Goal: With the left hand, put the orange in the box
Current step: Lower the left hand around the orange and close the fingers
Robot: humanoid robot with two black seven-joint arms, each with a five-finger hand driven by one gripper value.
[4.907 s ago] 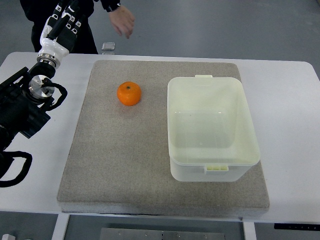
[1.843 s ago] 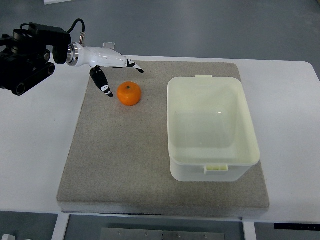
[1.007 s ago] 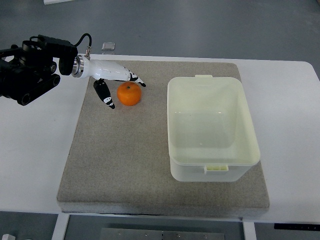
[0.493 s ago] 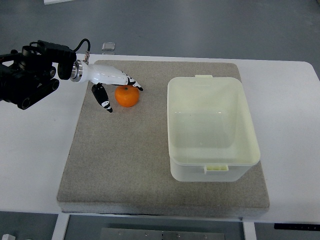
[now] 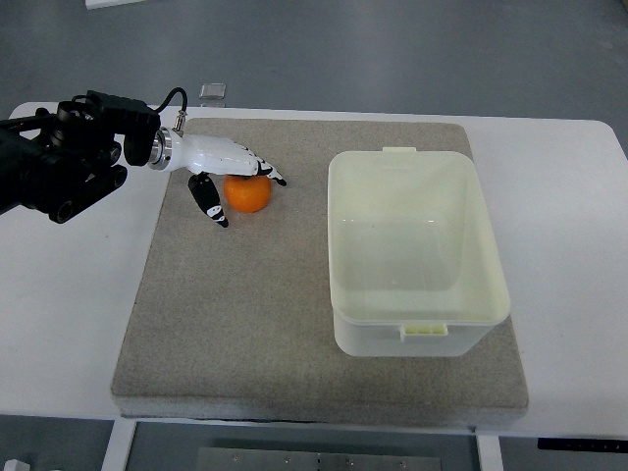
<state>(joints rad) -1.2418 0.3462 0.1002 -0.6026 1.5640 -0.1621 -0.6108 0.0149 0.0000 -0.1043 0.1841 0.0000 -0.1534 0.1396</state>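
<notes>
One white, black-tipped left hand [image 5: 231, 177] cups the round orange fruit [image 5: 247, 193], not yet lifted from the mat.

Fingers [image 5: 263, 173] drape over the orange's far side while the thumb [image 5: 208, 199] hangs apart on the side away from the pale translucent plastic box [image 5: 416, 250]; the hand looks loosely closed around the fruit rather than clamped, probably so it can gather it before lifting. The orange is smooth and glossy and sits on the coarse grey felt mat [image 5: 235, 324], well apart from the box, which is rounded, lidless and empty, so it can take the fruit from above.
</notes>
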